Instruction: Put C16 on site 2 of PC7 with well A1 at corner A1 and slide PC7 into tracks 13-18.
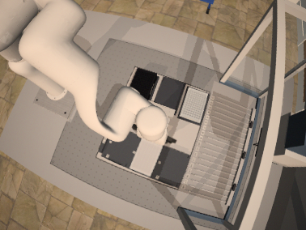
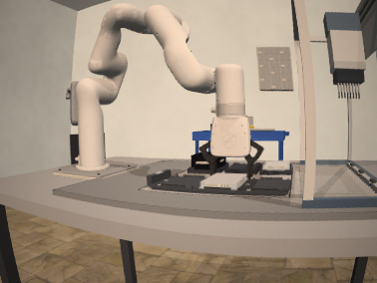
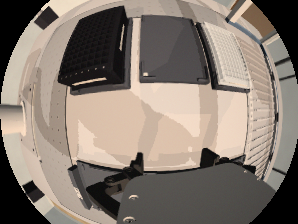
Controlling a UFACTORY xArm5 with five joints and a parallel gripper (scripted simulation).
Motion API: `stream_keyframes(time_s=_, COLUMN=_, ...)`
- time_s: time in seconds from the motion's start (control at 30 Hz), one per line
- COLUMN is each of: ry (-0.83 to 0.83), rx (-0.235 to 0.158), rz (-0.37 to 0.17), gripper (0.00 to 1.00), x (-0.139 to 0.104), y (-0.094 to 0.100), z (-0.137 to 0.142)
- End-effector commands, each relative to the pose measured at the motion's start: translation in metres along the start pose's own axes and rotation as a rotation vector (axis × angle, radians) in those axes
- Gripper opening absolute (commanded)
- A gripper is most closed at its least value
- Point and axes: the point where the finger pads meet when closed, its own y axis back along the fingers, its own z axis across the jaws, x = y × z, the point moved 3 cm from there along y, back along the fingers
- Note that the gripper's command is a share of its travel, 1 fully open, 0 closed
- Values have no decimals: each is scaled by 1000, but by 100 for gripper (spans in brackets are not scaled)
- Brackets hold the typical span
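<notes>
C16, a white plate (image 1: 146, 157) (image 2: 224, 180), lies on the middle site of the dark carrier PC7 (image 1: 174, 168) (image 2: 175, 183); its label and exact seating are unclear. PC7 lies on the apron, its far end near the rails (image 1: 218, 146) (image 3: 262, 95) and its handle (image 2: 159, 176) (image 3: 80, 187) at the other end. Sites 1 and 3 are bare. My gripper (image 1: 153, 134) (image 2: 231, 171) (image 3: 173, 160) is open, above the apron by the plate's back end. C51, a black block (image 1: 144, 83) (image 2: 201, 161) (image 3: 95, 45), and C15, a white plate (image 1: 194, 104) (image 2: 274, 164) (image 3: 227, 55), sit on their nests.
The middle nest S2 (image 1: 169, 93) (image 3: 172, 47) is empty, between C51 and C15. Light apron (image 3: 165, 115) lies between the nests and PC7. The instrument's pale frame post (image 2: 308, 125) stands at the rails' front corner. No lit lamp is discernible.
</notes>
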Motion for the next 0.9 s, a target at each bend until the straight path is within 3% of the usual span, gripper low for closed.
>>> stream_keyframes(time_s=0.0, ry=0, rx=-4, rz=0, gripper=100, x=-3, y=2, z=1)
stream_keyframes(time_s=0.87, ry=0, rx=-4, rz=-1, gripper=100, x=-7, y=2, z=1)
